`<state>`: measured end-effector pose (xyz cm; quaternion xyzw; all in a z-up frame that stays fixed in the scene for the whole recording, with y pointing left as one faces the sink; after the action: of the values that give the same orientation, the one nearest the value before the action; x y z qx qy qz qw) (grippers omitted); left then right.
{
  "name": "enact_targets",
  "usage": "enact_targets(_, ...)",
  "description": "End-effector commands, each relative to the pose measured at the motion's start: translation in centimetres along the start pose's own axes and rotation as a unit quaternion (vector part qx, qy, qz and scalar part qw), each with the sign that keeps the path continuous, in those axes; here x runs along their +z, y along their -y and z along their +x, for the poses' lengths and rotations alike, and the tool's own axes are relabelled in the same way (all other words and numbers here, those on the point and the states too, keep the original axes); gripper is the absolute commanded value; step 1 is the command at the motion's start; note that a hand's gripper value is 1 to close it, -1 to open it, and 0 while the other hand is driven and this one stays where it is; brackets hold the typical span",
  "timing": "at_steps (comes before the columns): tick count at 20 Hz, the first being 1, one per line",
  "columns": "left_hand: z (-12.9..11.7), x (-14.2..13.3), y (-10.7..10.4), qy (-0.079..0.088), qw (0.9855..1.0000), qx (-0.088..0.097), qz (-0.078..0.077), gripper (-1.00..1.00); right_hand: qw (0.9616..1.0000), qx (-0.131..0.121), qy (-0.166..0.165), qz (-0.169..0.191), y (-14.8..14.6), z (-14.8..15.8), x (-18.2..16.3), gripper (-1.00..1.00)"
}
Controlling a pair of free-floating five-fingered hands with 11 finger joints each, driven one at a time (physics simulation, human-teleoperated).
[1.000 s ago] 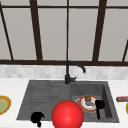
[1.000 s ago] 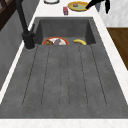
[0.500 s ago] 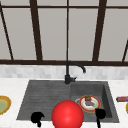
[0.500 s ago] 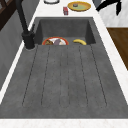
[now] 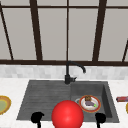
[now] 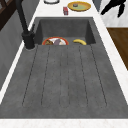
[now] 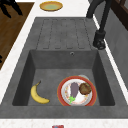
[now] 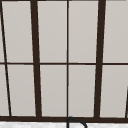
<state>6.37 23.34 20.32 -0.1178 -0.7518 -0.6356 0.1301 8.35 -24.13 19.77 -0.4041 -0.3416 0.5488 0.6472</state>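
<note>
My left hand hovers at the sink's front edge, before the drainboard, and my right hand at the front of the basin. Between them in the front view is a large red ball. The left side view has the right hand with fingers spread over the floor, off the counter. The right side view has the left hand the same way, fingers loose. Neither holds anything. In the basin lie a red-rimmed plate with food and a banana.
A black faucet stands behind the sink. A yellow plate sits on the left counter, another yellow plate and a small red item on the right one. A window is above.
</note>
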Motion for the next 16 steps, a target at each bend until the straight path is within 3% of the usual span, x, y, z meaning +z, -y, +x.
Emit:
enact_targets(1,0.3,-1.5,-0.7,0.001,1.0,0.0,-0.009,-1.0,1.0,0.0,0.0,0.0,0.0,0.0,0.0,0.0)
enact_targets(4,-0.2,-3.1,-1.2,-0.003,0.9996,0.017,-0.021,-1.0,1.0,-0.002,0.0,-0.002,0.0,0.0,0.0,0.0)
enact_targets(6,-0.2,-3.7,-1.2,0.013,0.9994,0.012,-0.03,-1.0,1.0,-0.003,-0.001,-0.003,0.0,0.0,0.0,0.0)
enact_targets(7,-0.5,-4.2,-1.4,0.007,0.9994,0.014,-0.03,-1.0,1.0,-0.004,-0.001,-0.004,0.0,0.0,0.0,0.0)
enact_targets(10,-0.6,-4.9,-1.3,0.029,0.9987,0.018,-0.04,-1.0,1.0,-0.005,-0.001,-0.005,0.0,0.0,0.0,0.0)
enact_targets(12,-0.4,-4.5,-1.3,0.052,0.9973,0.014,-0.049,-1.0,1.0,-0.005,-0.001,-0.005,-0.1,0.0,0.0,0.0)
enact_targets(16,-0.4,-4.8,-1.2,0.065,0.9964,0.018,-0.052,-1.0,1.0,-0.006,-0.001,-0.006,-0.1,0.0,0.0,0.0)
